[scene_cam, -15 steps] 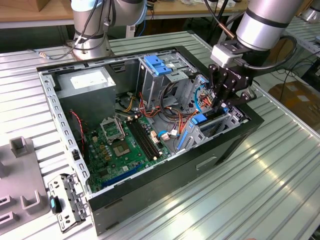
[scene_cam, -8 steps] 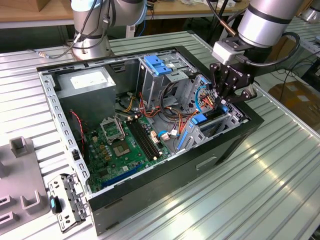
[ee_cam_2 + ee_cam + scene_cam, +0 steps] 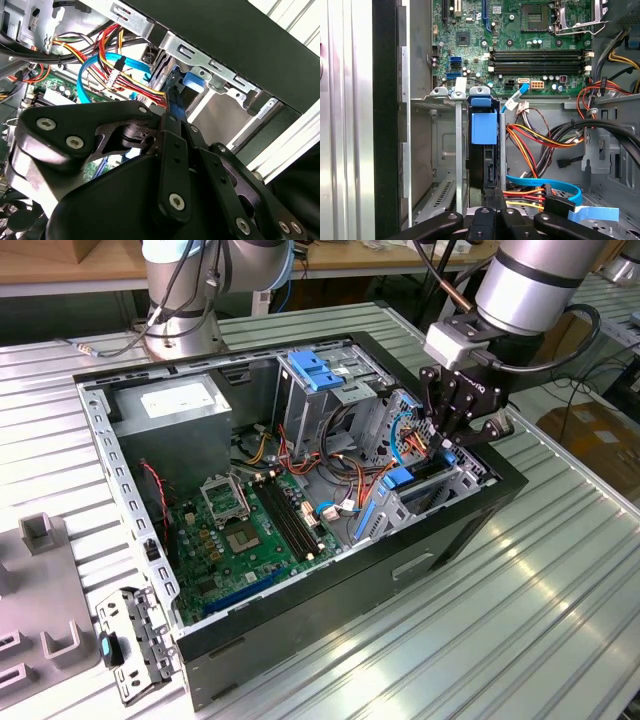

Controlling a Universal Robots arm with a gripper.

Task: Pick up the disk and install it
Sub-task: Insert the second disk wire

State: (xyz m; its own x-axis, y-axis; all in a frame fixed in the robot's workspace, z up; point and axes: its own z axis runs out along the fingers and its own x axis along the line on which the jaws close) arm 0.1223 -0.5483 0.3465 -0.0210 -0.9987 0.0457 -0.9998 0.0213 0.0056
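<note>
Exterior view first: tool (image 3: 447, 445) down over the drive cage (image 3: 468, 478) at the front corner of the computer case (image 3: 300, 625), on the exterior view's right, case lying open on the ribbed counter (image 3: 520, 620). Looks pinched on the disk (image 3: 400, 478), standing on edge in the cage, long axis running from the tool toward the motherboard (image 3: 250, 530), blue-railed end leading. Second wrist view: tool (image 3: 172, 127) with both fingers drawn together to a narrow gap, closed on the thin edge of the disk (image 3: 175, 97); blue rail running straight on from the fingertips into the metal bay, red and yellow wiring just beside. First wrist view: disk (image 3: 483, 160) seen edge-on, upright between 2 walls of the drive cage (image 3: 445, 145), near end at the tool (image 3: 492, 196), far end with its blue tab pointing at the motherboard (image 3: 535, 30). Judged partly seated, axis in line with the slot; blue cable (image 3: 545, 182) close alongside.
</note>
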